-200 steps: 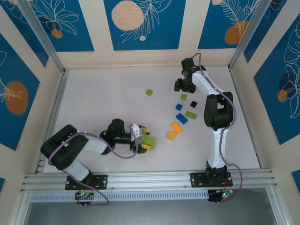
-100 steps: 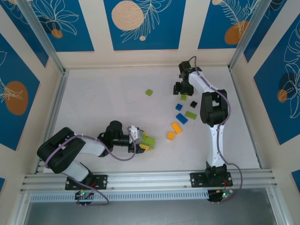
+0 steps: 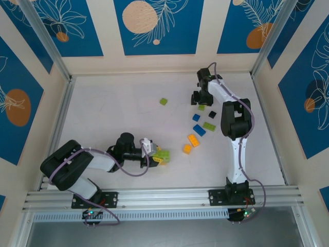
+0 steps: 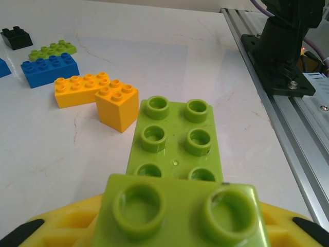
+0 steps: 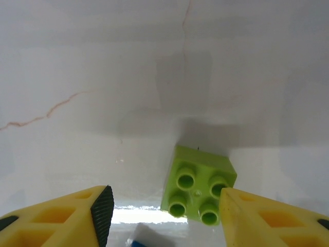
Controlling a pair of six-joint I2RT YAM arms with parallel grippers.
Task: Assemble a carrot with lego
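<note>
My left gripper (image 3: pixel 154 154) is held a little above the table, near the front, shut on a lime green lego stack (image 3: pixel 163 154). In the left wrist view a small green brick sits on a longer green plate (image 4: pixel 175 134), with the yellow fingers (image 4: pixel 56 224) pressed to both sides. Far back on the right, my right gripper (image 3: pixel 199 99) hangs open over a small square green brick (image 3: pixel 201 107). In the right wrist view that brick (image 5: pixel 198 190) lies between the fingers, close to the right fingertip (image 5: pixel 241 211); the right gripper (image 5: pixel 164 211) holds nothing.
Loose lego lies between the arms: an orange cube (image 4: pixel 117 105), a long orange brick (image 4: pixel 79 88), a blue brick (image 4: pixel 50 69), a flat green one (image 4: pixel 51 50), a black one (image 4: pixel 16 37). Another green brick (image 3: pixel 163 101) lies mid-table. The right arm's base (image 4: pixel 280 56) stands on the front rail.
The left jaws have closed in on the green stack. The right gripper has shifted slightly over the small green brick and narrowed a little.
</note>
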